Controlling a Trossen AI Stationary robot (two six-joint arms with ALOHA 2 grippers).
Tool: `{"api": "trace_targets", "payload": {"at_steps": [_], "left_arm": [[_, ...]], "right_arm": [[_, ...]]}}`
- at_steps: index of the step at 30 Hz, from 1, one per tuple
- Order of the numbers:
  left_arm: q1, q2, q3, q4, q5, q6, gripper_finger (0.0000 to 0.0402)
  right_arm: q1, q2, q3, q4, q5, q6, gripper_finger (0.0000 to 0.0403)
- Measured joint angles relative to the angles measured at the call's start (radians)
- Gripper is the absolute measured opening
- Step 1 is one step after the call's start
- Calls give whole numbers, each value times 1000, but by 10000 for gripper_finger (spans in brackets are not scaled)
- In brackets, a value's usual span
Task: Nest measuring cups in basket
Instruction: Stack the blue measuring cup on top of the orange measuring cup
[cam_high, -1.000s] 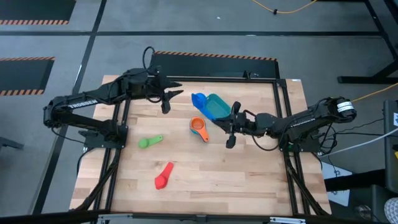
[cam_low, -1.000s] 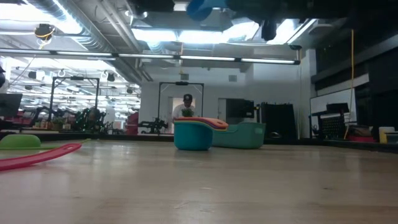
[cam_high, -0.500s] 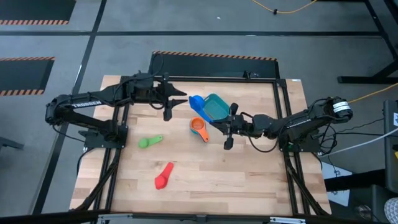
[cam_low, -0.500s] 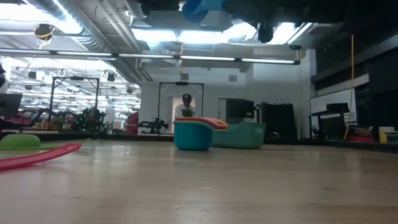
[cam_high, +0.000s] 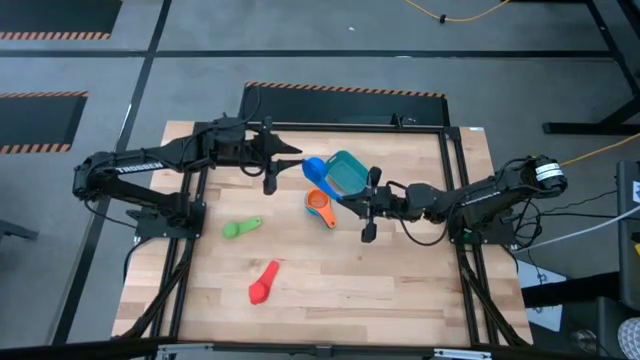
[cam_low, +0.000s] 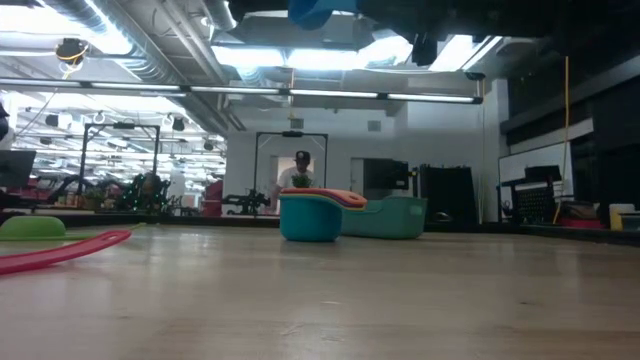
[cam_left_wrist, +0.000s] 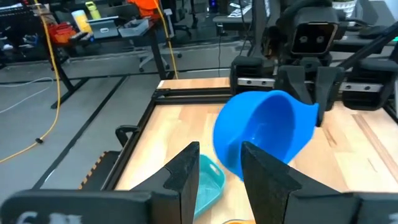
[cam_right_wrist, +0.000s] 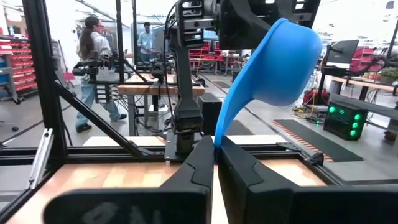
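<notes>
Your right gripper (cam_right_wrist: 216, 152) is clenching the blue measuring cup's (cam_high: 316, 169) handle, lifting it at the teal basket's (cam_high: 350, 172) nine o'clock rim for nesting; your left gripper (cam_left_wrist: 221, 165) is standing half-open beside it, empty.

Left arm extends from its base at the table's left edge toward the centre, wrist raised above the surface. Left gripper (cam_high: 285, 160) is airborne, fingers (cam_left_wrist: 186, 180) set partly apart with a clear gap between them, holding nothing. Right arm reaches in from the right edge, forearm high and near level, pointing at the left arm. Right gripper (cam_high: 345, 203) has its fingers (cam_right_wrist: 202, 158) pressed together, clamping the flat handle of the blue measuring cup (cam_high: 316, 170), carried clear of the table.
</notes>
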Motion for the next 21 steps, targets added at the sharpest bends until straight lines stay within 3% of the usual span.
{"api": "trace_targets", "payload": {"at_steps": [21], "left_arm": [[-39,66,0,4,-14,2,111]], "right_arm": [[0,51,1,81,-51,-8,16]]}}
